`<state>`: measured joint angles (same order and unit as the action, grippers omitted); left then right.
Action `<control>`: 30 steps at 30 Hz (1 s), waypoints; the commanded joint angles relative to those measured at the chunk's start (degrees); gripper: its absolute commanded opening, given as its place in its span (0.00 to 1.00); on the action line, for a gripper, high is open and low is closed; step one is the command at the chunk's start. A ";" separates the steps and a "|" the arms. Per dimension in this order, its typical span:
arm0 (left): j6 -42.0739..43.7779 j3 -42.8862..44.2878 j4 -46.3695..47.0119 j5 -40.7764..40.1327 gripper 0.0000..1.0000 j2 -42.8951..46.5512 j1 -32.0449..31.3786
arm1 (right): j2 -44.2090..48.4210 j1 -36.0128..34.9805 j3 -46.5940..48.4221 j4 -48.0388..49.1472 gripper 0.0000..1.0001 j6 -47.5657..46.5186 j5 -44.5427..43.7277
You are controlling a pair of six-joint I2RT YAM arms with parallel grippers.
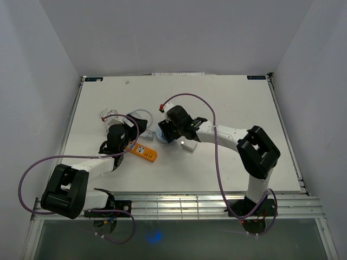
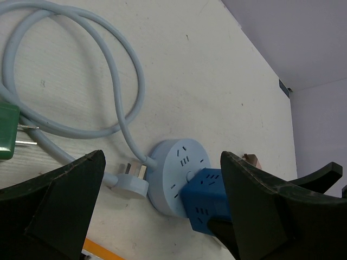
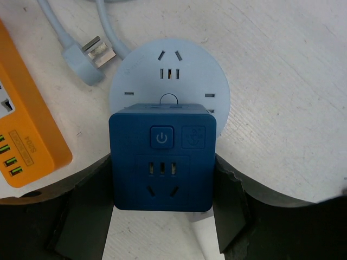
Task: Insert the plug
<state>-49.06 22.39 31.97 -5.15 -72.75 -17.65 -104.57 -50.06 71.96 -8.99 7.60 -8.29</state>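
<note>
Cube adapter (image 3: 161, 162), dark blue, sits on the near half of the round socket hub (image 3: 171, 76), pale blue; can't tell if its pins are seated. Right gripper (image 3: 162, 187) is clamped on the cube adapter, one finger against each side. Left gripper (image 2: 162, 181) hangs just beside the round socket hub, jaws spread wide, grasping nothing. Three-pin plug (image 3: 87, 57) lies loose just beside the hub, its cord (image 2: 130, 70) looping away from it. Orange power strip (image 3: 27, 141) is near the hub, not touching. Green plug (image 2: 8, 130) is beside the cord loop.
</note>
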 commanded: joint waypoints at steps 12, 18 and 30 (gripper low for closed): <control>1.07 2.30 -0.06 0.31 0.98 -1.34 -0.19 | -13.63 -0.82 10.74 -28.70 0.08 -7.15 6.80; 1.25 2.31 -0.06 0.14 0.98 -1.17 -0.19 | -15.13 -0.74 8.11 -27.75 0.08 -7.07 6.45; 1.95 2.66 -0.68 -0.21 0.98 -1.34 -0.19 | -10.75 7.87 3.45 -29.24 0.08 0.05 -3.65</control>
<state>-48.21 23.31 31.62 -5.13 -74.43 -17.65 -110.45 -44.82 82.30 -22.20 7.33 -6.39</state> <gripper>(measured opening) 0.979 0.673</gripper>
